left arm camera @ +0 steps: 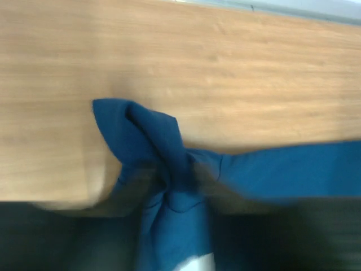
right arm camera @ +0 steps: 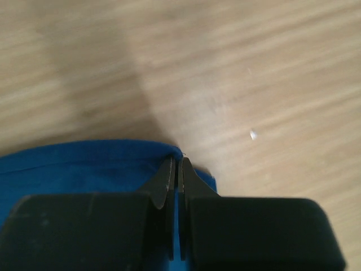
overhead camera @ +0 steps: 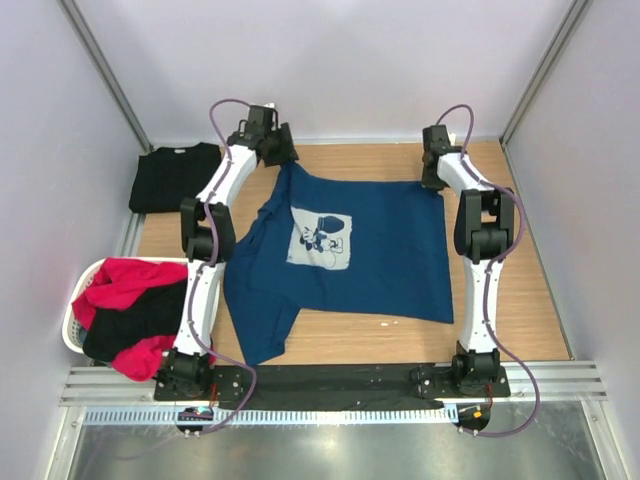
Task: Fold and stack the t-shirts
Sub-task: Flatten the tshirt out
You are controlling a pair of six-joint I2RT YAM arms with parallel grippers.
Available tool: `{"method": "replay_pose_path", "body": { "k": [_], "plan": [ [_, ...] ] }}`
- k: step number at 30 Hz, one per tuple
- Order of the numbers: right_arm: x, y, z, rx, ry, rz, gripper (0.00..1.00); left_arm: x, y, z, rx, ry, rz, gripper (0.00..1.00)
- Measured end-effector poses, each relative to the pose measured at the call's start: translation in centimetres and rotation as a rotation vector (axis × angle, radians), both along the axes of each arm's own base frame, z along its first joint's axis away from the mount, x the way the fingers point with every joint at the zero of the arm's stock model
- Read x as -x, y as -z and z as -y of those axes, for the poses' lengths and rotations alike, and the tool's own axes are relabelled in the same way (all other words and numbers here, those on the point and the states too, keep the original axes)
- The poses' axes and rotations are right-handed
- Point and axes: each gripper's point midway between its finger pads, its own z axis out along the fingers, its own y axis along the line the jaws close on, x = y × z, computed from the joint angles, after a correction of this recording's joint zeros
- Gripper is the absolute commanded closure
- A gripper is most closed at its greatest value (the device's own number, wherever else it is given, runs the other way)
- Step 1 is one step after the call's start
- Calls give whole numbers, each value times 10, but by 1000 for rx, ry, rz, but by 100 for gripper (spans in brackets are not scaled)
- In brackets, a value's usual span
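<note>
A navy blue t-shirt point(overhead camera: 370, 255) with a pale square cartoon-mouse print point(overhead camera: 322, 240) lies spread on the wooden table. My left gripper point(overhead camera: 284, 156) is at its far left corner. In the left wrist view the cloth point(left arm camera: 152, 141) bunches into the dark, blurred jaws, and the gripper point(left arm camera: 175, 200) is opening. My right gripper point(overhead camera: 436, 183) is at the far right corner, its fingertips point(right arm camera: 167, 175) closed on the blue hem point(right arm camera: 84, 164). A folded black t-shirt point(overhead camera: 175, 176) lies at the far left. Red and black t-shirts point(overhead camera: 130, 305) are piled in a basket.
The white basket point(overhead camera: 72, 325) stands on the table's left near corner. Grey walls close in the table on the left, far and right sides. A metal rail point(overhead camera: 330, 385) with both arm bases runs along the near edge. Bare wood shows beyond the shirt.
</note>
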Motion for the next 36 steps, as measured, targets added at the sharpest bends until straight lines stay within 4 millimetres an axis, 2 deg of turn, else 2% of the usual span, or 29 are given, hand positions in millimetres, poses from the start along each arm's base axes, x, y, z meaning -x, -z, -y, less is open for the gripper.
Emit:
{"method": "replay_pose_path", "body": {
  "k": [1, 3, 4, 8, 10, 13, 15, 18, 20, 22, 23, 24, 25, 26, 27, 28, 30, 34, 36],
  "plan": [
    [-10, 5, -2, -3, -8, 5, 99, -8, 4, -1, 4, -5, 9, 1],
    [-29, -2, -6, -19, -18, 49, 99, -22, 6, -7, 24, -33, 28, 0],
    [-43, -13, -8, -24, -21, 94, 99, -25, 5, -13, 23, -44, 36, 0],
    [-77, -64, -7, -30, -9, 241, 99, -31, -7, -42, -28, -92, 73, 0],
    [-91, -89, -5, -40, 2, 310, 99, -17, -13, -60, -78, -122, 54, 0],
    [-97, -103, 6, -44, 28, 344, 99, 21, -30, -81, -140, -169, 9, 1],
    [-91, -95, 16, -33, 50, 314, 99, 44, -48, -87, -166, -187, 5, 2],
    [-74, -68, 29, -6, 88, 220, 99, 78, -67, -83, -202, -187, 5, 2],
    [-59, -49, 35, 9, 104, 144, 99, 97, -73, -68, -228, -160, 6, 2],
    [-44, -30, 38, 23, 113, 78, 96, 109, -70, -46, -249, -122, -3, 3],
    [-38, -23, 43, 29, 121, 52, 90, 116, -66, -35, -258, -101, -15, 4],
    [-33, -15, 43, 30, 123, 29, 70, 124, -59, -26, -266, -81, -35, 5],
    [-27, -9, 43, 27, 128, 7, 59, 135, -51, -15, -272, -58, -60, 6],
    [-22, -5, 43, 26, 127, -15, 33, 145, -41, -5, -282, -32, -85, 7],
    [-18, -4, 43, 18, 130, -32, 25, 154, -32, 2, -290, -11, -105, 8],
    [-16, -5, 44, 16, 128, -42, 20, 164, -21, 8, -301, 10, -124, 9],
    [-11, -11, 44, -3, 126, -50, 15, 187, 3, 14, -329, 48, -178, 18],
    [5, -45, 34, -80, 120, -19, 14, 227, 44, 23, -345, 102, -285, 31],
    [24, -66, 26, -133, 117, 6, 14, 234, 54, 24, -336, 102, -313, 39]
  ]
}}
